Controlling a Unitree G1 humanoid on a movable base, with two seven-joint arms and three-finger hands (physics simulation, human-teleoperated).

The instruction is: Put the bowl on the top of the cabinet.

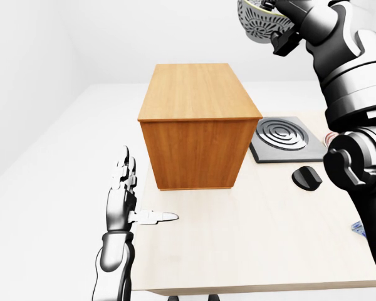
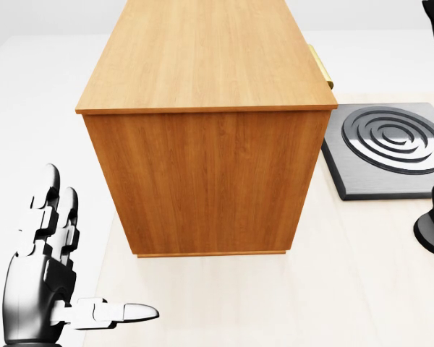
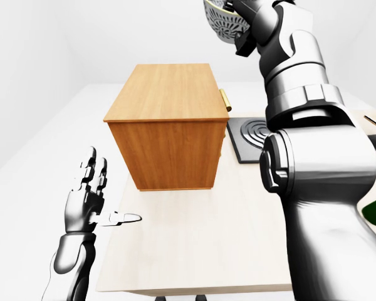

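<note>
A patterned grey-and-white bowl [image 1: 261, 20] is held high at the top of the left-eye view, above and to the right of the wooden cabinet [image 1: 197, 122]. My right hand [image 1: 282, 19] is shut on the bowl's rim. The bowl also shows in the right-eye view [image 3: 224, 20]. The cabinet's top [image 2: 206, 54] is bare. My left hand [image 1: 126, 194] is open with fingers spread, low at the left of the cabinet, over the table's edge.
The cabinet stands on a light wooden table [image 1: 257, 244]. A dark square hob plate with rings [image 1: 285, 139] lies right of the cabinet, with a black knob-like object [image 1: 307, 177] below it. A brass handle [image 3: 225, 100] sticks out on the cabinet's right side.
</note>
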